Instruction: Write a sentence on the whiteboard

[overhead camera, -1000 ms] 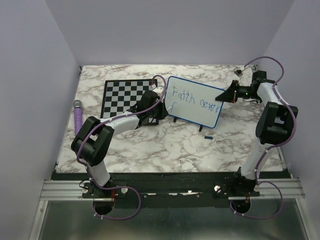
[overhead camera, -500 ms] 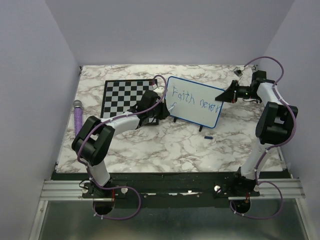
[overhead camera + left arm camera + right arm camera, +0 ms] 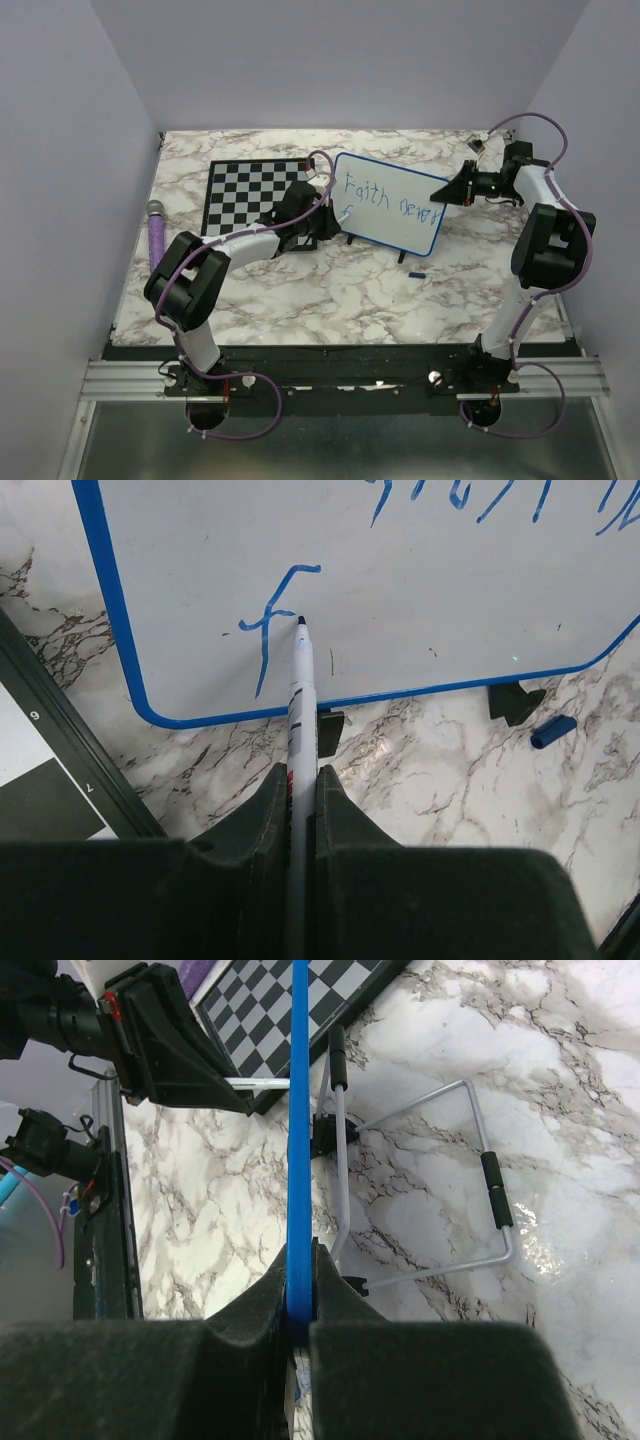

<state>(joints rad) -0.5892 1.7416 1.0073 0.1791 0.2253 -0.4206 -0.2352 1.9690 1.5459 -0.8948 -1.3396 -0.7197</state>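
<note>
On the marble table (image 3: 350, 300), just to the right of the chessboard (image 3: 245, 190), the whiteboard (image 3: 395, 228), propped up on small black feet and turned a little askew. Across its upper part, in blue, the sentence (image 3: 390, 198) as far as written: "Faith never". Below it, at the left, a single letter f (image 3: 272, 630). Clenched on a white marker (image 3: 300, 690), the left gripper (image 3: 298, 780), with the dark tip of the marker against the board at the right end of the cross stroke of that letter. Clamped on the blue frame at the right edge of the board, the right gripper (image 3: 300, 1260), jaws tight on both sides of the frame. Behind the board, in the right wrist view, a grey wire stand (image 3: 497, 1190) with black sleeves. On the table in front of the board, apart from it, a small blue cap (image 3: 417, 272). Near the left edge of the table, well apart from all this, a purple object (image 3: 157, 235) with a grey head.
</note>
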